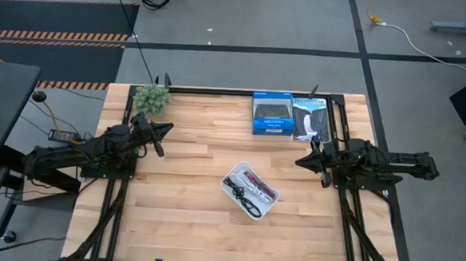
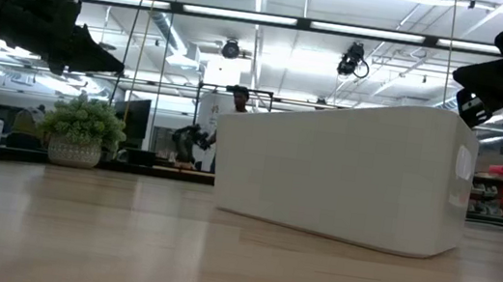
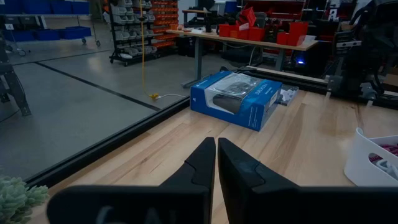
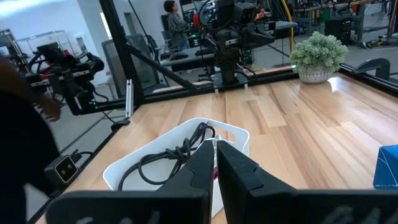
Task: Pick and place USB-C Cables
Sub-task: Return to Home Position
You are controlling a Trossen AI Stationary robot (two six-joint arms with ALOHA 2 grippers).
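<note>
Sitting a little off the middle of the pale wood-plank tabletop (image 1: pixel 180 216), a small white rectangular plastic tray (image 1: pixel 232 172) lies turned at an angle, with bare wood open on every side of it. Thin coiled USB-C cables (image 1: pixel 248 194) lie inside the tray: a black cable (image 1: pixel 250 205), a dark red cable (image 1: pixel 260 185), and paler strands that I cannot tell apart. The left arm (image 1: pixel 96 149) reaches in from the left edge and the right arm (image 1: pixel 375 163) from the right edge. The left jaws and the right jaws point toward each other across the wide gap, raised above the wood and well apart from the tray. Each wrist view shows its own two dark fingers pressed together with nothing between them. Along the far edge, just inside the black metal frame rail (image 1: pixel 219 91), a blue retail box with a clear window (image 1: pixel 272 115) lies flat just beside a thin, flat pale package with a dark middle. A small green potted plant (image 1: pixel 151 98) stands at the far left corner. The wide strip of wood on the side away from the blue box is bare. Beyond the tabletop lies grey floor marked with dark lines, and the low view shows a bright workshop with ceiling lights, shelving and a person (image 2: pixel 238 95) far behind the tray.
</note>
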